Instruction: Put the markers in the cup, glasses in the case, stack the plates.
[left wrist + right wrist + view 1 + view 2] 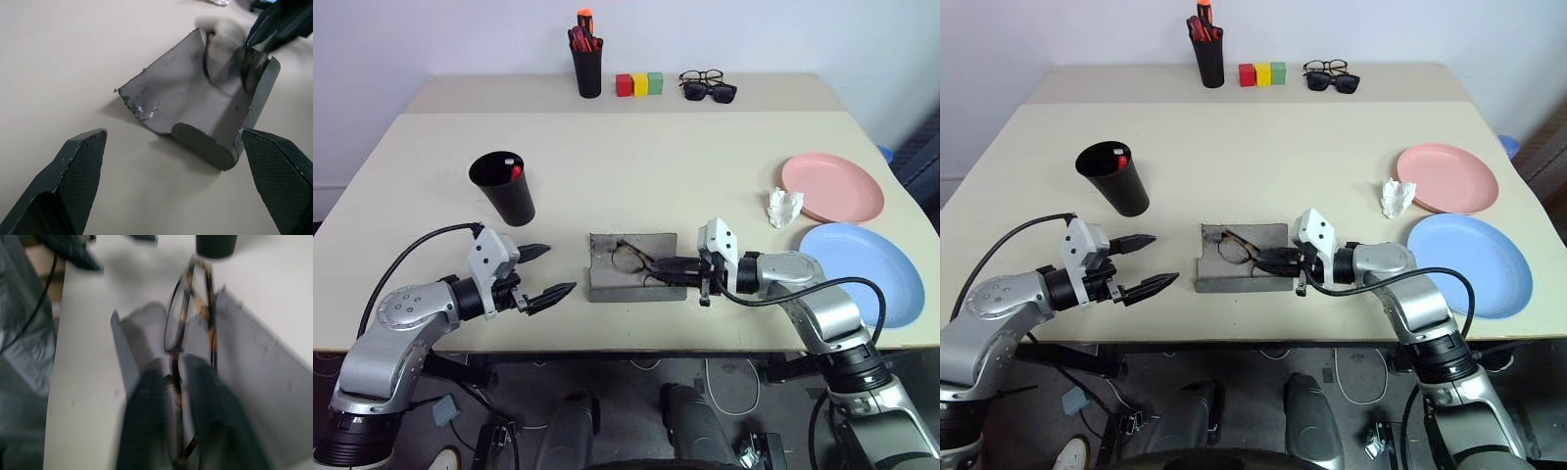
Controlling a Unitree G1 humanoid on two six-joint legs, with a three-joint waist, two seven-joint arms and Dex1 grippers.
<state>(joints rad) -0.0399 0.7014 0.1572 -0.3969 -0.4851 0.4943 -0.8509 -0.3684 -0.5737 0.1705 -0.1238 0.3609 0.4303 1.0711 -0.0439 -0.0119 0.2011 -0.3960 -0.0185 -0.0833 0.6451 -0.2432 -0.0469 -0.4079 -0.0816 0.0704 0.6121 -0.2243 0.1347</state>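
Observation:
The grey case (607,284) lies open near the table's front edge. The thin wire-framed glasses (628,257) are held over it, tilted. My right gripper (658,266) reaches in from the right and is shut on the glasses' frame (188,313). My left gripper (561,269) hangs open just left of the case (195,112), holding nothing. The wide black cup (504,186) stands behind the left gripper, with a red marker (516,172) poking up inside it. The pink plate (832,186) and the light blue plate (862,269) lie side by side at the right, not stacked.
A crumpled white scrap (785,206) sits beside the pink plate. At the back stand a black pen holder (587,59) with red and orange pens, three coloured blocks (639,84), and dark spectacles with sunglasses (708,86).

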